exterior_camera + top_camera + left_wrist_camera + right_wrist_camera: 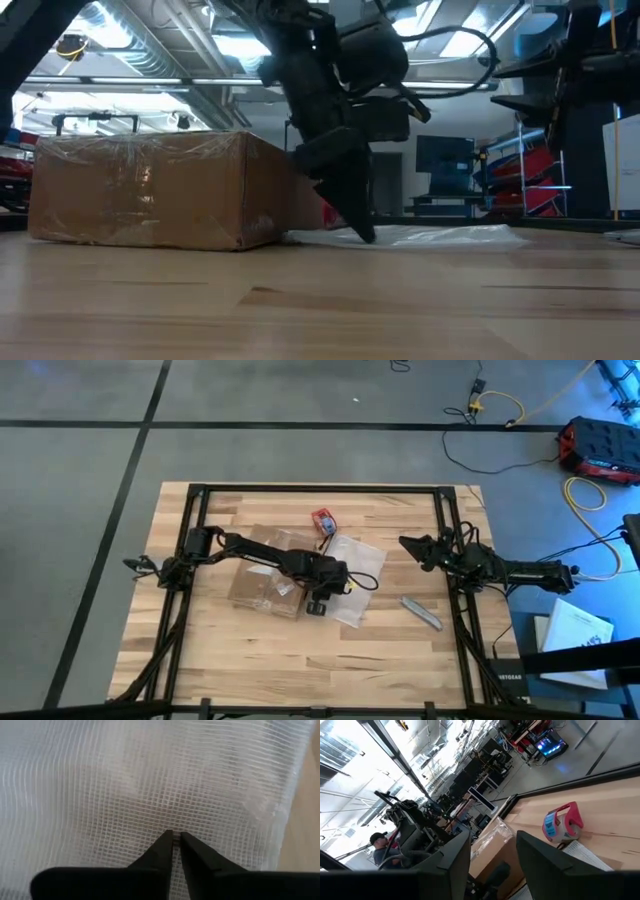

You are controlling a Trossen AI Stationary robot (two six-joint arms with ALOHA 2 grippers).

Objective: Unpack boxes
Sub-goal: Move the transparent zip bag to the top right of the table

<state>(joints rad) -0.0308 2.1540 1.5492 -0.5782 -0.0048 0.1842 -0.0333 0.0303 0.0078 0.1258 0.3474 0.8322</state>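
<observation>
Left tool (174, 839) nearly shut on mesh plastic bag (150, 780) beside tape-wrapped brown cardboard box (150, 190).

Both arms are black, built of slim tubular links joined by bulkier blocky joints. The left arm (262, 558) carries a thin black cable that loops loosely off its wrist; its wrist housing is a squarish, matte block. The left gripper (175, 841) ends in two matte black fingers (161, 851) tapering to sharp wedge points. The right arm (500, 568) is equally dark, and the right gripper (492, 855) has broad, flat black fingers with straight bevelled edges
</observation>
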